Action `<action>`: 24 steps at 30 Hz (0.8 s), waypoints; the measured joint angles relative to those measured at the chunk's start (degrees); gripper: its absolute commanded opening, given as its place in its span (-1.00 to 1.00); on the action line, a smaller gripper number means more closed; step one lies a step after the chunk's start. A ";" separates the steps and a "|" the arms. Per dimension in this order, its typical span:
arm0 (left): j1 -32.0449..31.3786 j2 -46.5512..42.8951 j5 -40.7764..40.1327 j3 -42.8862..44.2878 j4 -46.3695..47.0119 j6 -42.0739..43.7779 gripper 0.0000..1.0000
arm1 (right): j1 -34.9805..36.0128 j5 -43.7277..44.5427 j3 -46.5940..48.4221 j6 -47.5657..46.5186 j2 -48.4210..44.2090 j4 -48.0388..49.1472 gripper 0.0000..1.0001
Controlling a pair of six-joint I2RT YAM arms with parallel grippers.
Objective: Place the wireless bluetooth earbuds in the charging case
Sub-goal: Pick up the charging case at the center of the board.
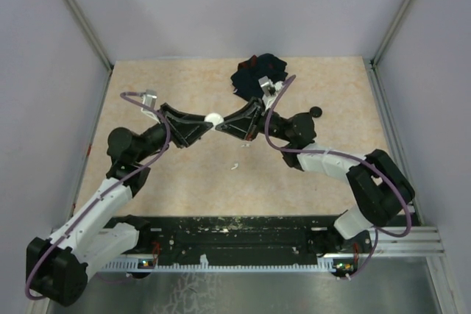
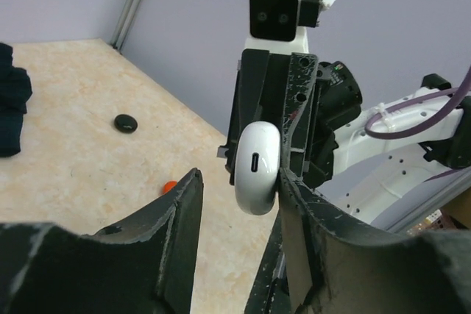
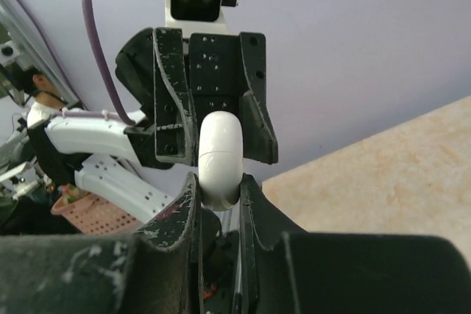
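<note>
Top external: the charging case (image 1: 213,118) is seen aloft between left end effector (image 1: 201,126) and right end effector (image 1: 229,123); a white earbud (image 1: 234,165) lies on the tabletop (image 1: 184,182). Left wrist: the left end effector stands parted. Right wrist: the right end effector is clamped on the case; a drop is judged possible should that single grip slip.
</note>
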 measured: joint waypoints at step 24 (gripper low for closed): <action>0.00 6.69 22.36 15.63 -36.35 36.44 0.27 | -3.58 -9.86 38.58 -66.75 -5.46 -113.39 -1.00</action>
